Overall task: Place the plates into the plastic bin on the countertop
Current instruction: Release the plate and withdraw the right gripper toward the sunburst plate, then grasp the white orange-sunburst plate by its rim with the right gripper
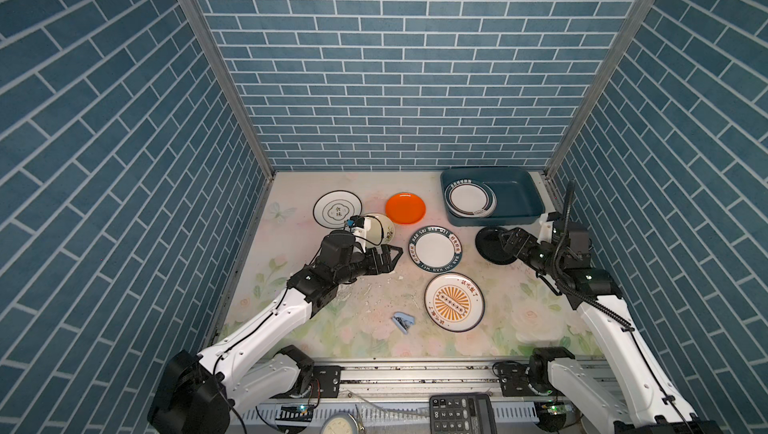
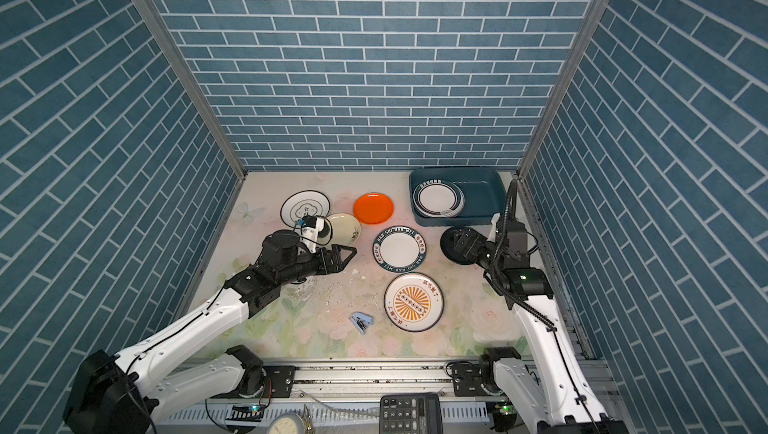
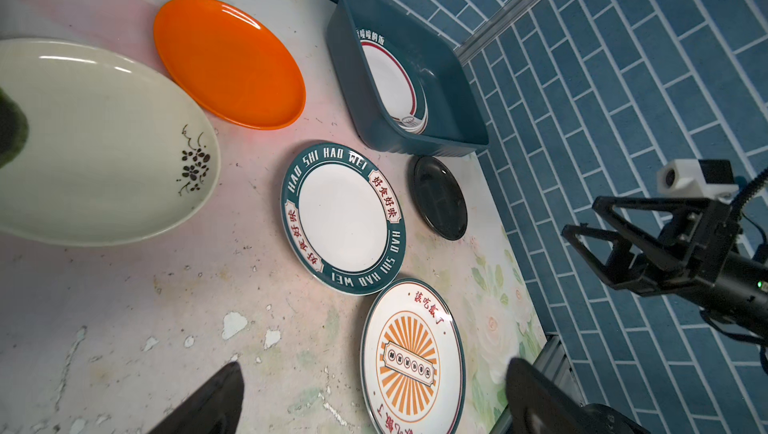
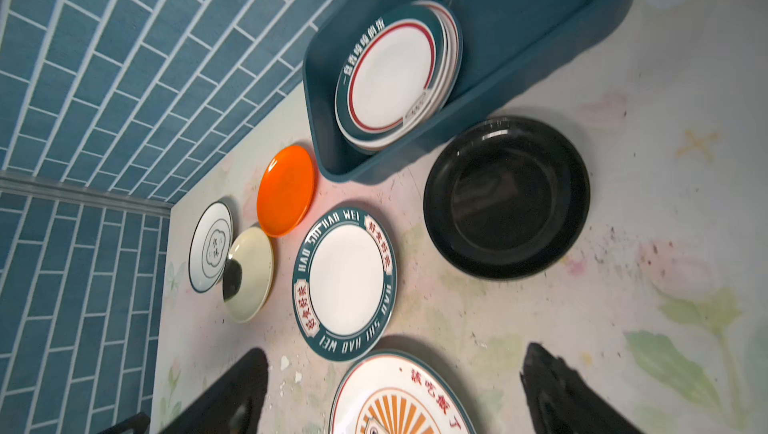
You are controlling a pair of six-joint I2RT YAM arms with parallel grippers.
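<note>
The teal plastic bin [image 1: 517, 199] stands at the back right of the floral countertop [image 1: 365, 311] and holds a stack of white plates [image 1: 469, 200]. Loose on the countertop lie a black-rimmed white plate [image 1: 336, 209], a cream plate [image 1: 382, 226], an orange plate [image 1: 405, 208], a teal lettered plate [image 1: 435, 249], a sunburst plate [image 1: 454, 302] and a black plate [image 1: 488, 251]. My left gripper [image 1: 395, 257] hovers open and empty between the cream and lettered plates. My right gripper [image 1: 505, 240] hangs open over the black plate, holding nothing.
A small blue stapler [image 1: 402, 323] lies left of the sunburst plate. Blue brick walls close in the back and both sides. A metal rail [image 1: 415, 373] runs along the front edge, with a calculator [image 1: 461, 413] and a clock face [image 1: 340, 423] beyond it.
</note>
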